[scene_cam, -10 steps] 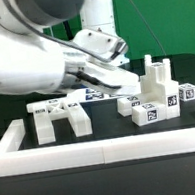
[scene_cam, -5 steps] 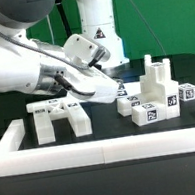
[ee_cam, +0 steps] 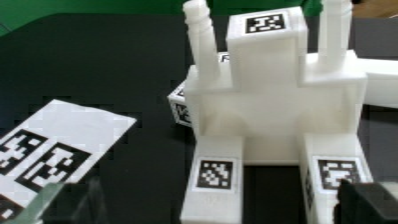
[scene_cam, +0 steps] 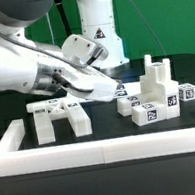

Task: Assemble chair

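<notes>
Rail (scene_cam: 103,148) of matte white plastic, long and low, edges the near side of the black counter (scene_cam: 105,125); behind it, toward the exterior view's left, lies the X-braced frame (scene_cam: 56,120), blocky and square-edged; toward the right the other chair parts (scene_cam: 151,99) huddle together, flat slabs and square legs bearing black-and-white tags; bare counter separates the two groups; above that gap hangs the pincer (scene_cam: 113,89), fingers spread wide, gripping nothing; the thin marker board (ee_cam: 63,145) lies flat just beside the parts.
</notes>
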### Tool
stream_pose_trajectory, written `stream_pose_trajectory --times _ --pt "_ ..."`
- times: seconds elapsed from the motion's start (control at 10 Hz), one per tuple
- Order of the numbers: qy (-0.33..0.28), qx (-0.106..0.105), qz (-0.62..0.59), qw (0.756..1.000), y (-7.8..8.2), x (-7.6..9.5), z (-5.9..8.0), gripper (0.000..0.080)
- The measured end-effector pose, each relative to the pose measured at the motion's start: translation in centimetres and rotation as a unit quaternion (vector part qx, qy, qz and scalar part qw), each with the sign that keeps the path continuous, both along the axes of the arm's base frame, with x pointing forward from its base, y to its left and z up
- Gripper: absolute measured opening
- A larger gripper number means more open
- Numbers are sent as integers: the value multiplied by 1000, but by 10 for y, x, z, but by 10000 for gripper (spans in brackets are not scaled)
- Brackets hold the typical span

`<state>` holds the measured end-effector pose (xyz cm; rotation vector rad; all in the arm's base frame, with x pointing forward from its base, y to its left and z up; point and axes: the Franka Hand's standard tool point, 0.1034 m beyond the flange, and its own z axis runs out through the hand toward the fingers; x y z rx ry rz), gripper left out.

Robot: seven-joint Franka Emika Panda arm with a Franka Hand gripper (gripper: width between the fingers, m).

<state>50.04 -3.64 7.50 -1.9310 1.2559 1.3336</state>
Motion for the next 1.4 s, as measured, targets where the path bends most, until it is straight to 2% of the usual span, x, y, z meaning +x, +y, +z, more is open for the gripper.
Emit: stream_pose_trajectory --times 0.1,0.2,0.3,0.4,0.6,0.7,0.9,1.0,1.1,1.2,1.3,1.4 --pt "-33 -38 25 998 -2 8 2 649" --pt "-55 -66 36 996 2 12 6 649" --pt "-69 -81 34 994 4 15 6 649" --pt "-99 -116 36 988 2 23 3 649" --pt "-157 -164 72 971 4 31 4 649" --pt "-190 -197 86 958 5 39 5 649" --pt "-235 -237 92 938 8 45 6 649" --pt "-269 -268 87 921 10 52 4 649" --pt "-282 -281 85 913 14 53 4 649" --pt "-309 -311 75 896 15 62 3 649" --pt "-345 -347 70 869 21 66 3 649" --pt "-394 -372 132 830 26 65 -1 649"
